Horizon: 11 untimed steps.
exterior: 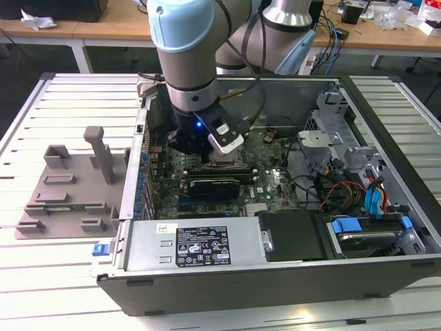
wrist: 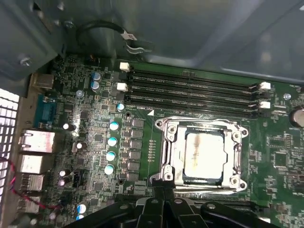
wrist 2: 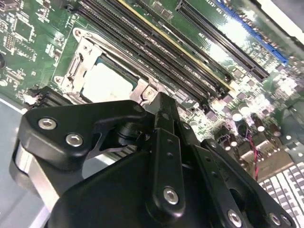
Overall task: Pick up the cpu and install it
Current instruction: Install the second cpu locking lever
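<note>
While the gripper (exterior: 222, 153) hangs low inside the open computer case (exterior: 386, 262), over the motherboard (wrist: 95, 123), the cpu (wrist: 204, 154) already lies in its socket frame (wrist: 164, 156), silvery top plate up, square to the metal frame around it in both wrist views. The fingers are closed, their tips together in both wrist views, though the exterior view has the wrist in the way; nothing visibly held. Chip looks flat, no corner riding high that I can make out, so my judgement is that placement is done or nearly so and the work now is about leaving it undisturbed. To do this well: any motion near the socket should be straight up and down, no sideways drag, since a seated chip can be nudged off its pins by a brushing finger. Memory slots (wrist: 194, 90) run just on the far side of the socket, and the capacitors (wrist: 111, 147) stand to its left in the first wrist view, so clearance is tight that way. Grey fixture tray (exterior: 69, 186) sits outside the case at the exterior view's left, well apart. Check seating at all four corners before trusting it.
</note>
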{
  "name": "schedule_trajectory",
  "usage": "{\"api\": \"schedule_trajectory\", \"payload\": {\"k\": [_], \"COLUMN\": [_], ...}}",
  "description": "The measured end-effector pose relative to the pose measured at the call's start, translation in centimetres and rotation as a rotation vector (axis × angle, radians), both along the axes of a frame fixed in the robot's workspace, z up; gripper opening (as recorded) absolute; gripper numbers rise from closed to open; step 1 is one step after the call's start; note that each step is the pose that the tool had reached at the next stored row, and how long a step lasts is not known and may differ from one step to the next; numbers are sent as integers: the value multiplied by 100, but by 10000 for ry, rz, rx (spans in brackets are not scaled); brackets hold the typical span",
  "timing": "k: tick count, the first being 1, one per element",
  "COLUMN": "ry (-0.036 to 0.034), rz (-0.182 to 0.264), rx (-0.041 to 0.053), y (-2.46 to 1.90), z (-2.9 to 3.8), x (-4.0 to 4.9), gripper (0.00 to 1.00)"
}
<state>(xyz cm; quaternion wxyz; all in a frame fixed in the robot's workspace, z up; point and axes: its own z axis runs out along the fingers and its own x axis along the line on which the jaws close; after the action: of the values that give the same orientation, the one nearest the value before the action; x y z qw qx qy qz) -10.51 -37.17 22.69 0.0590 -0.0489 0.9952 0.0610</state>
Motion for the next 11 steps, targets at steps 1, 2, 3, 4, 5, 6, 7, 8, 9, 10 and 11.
{"api": "schedule_trajectory", "payload": {"k": [1,2,3,4,5,6,7,8,9,10,11], "ry": [16,22,36,51,69,79,82,84,85,87,88], "rz": [-14,-16,-17,-19,-17,-19,-17,-18,-18,-18,-17], "rx": [-75,-134,-184,-203,-214,-218,-218,-219,-221,-227,-243], "y": [3,6,7,7,7,7,7,7,11,20,42], "z": [18,19,19,19,19,19,19,19,19,19,19], "x": [0,5,29,73,139,211,287,372,429,470,505], "gripper": [11,11,11,11,11,11,11,11,11,11,11]}}
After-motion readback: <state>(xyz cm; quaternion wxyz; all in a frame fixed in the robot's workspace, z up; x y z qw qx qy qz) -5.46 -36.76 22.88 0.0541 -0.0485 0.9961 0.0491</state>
